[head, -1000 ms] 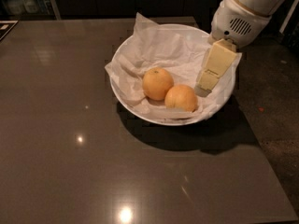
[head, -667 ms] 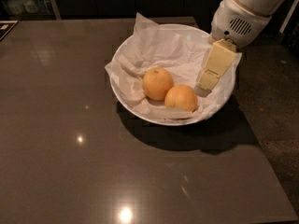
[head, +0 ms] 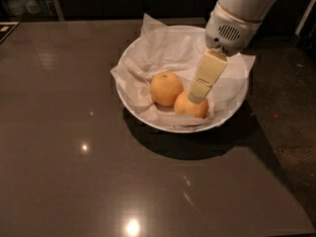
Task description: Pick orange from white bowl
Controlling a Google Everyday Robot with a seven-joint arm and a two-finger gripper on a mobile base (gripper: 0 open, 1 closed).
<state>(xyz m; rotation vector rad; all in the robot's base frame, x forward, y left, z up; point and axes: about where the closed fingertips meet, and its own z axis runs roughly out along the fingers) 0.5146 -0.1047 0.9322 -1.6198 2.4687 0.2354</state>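
Observation:
The white bowl sits on the dark table, lined with crumpled white paper. Two fruits lie in it side by side. The orange is the deeper peach-orange one on the right. A rounder, yellower fruit lies to its left. My gripper hangs from the white arm at the upper right and reaches down into the bowl. Its cream-coloured tip is right at the top of the orange and covers part of it.
The dark glossy table spreads to the left and front of the bowl, with light reflections on it. Its right edge runs close past the bowl, with dark floor beyond. Shelving shows at the far left back.
My gripper has moved left and a little down, from the bowl's right side onto the top of the orange. The fruits and the bowl have not moved.

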